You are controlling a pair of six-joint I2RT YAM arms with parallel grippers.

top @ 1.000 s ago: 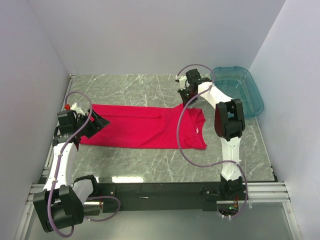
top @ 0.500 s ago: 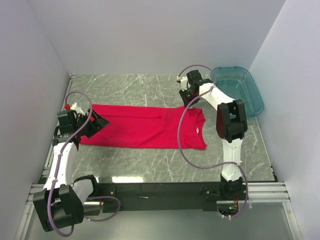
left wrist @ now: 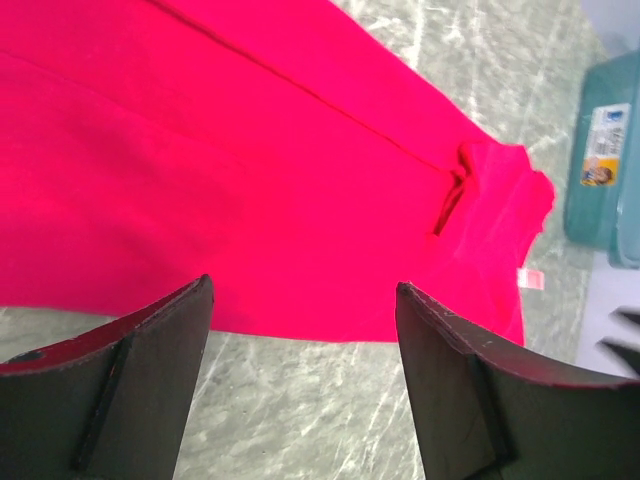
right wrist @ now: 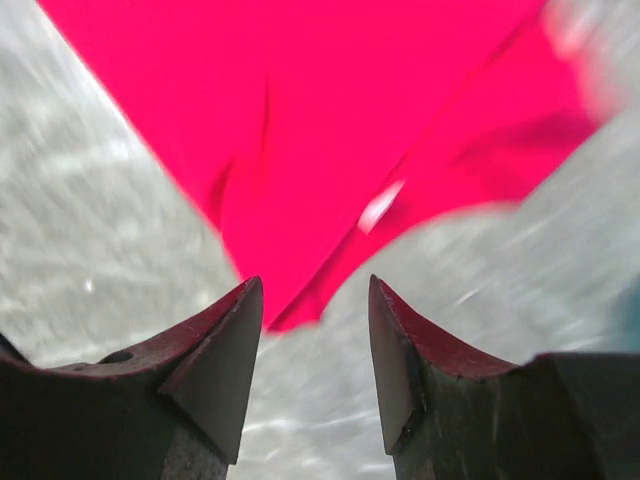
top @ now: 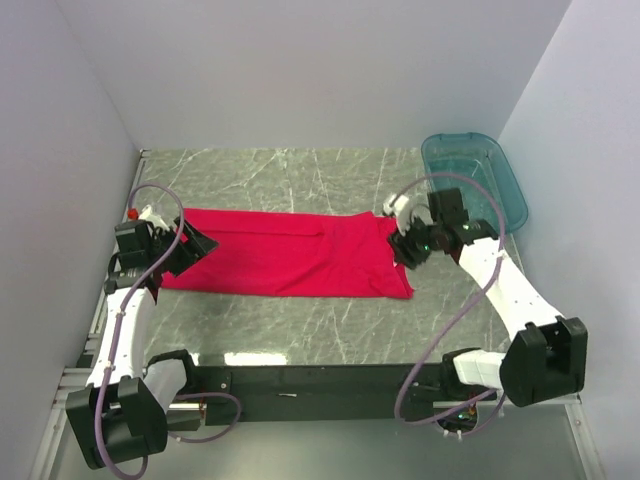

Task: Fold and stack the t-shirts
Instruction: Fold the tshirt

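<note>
The red t-shirt (top: 290, 255) lies spread in a long strip across the table, with its neck end and small white label (left wrist: 531, 279) toward the right. My left gripper (top: 195, 245) hovers over the shirt's left end. It is open, and the shirt's edge and table show between its fingers (left wrist: 303, 288). My right gripper (top: 408, 250) hangs at the shirt's right edge by the collar. It is open too (right wrist: 315, 283), with nothing between its jaws. The red cloth (right wrist: 330, 130) lies just past its fingertips, and that view is blurred.
A teal plastic bin (top: 475, 180) stands at the back right corner, also visible in the left wrist view (left wrist: 605, 150). White walls close in the table on the left, back and right. Grey marble table (top: 300, 320) shows in front of the shirt.
My right gripper has opened and let go of the shirt's collar end. The arm swung from the back of the table forward to the shirt's right edge. The left arm has not moved.
</note>
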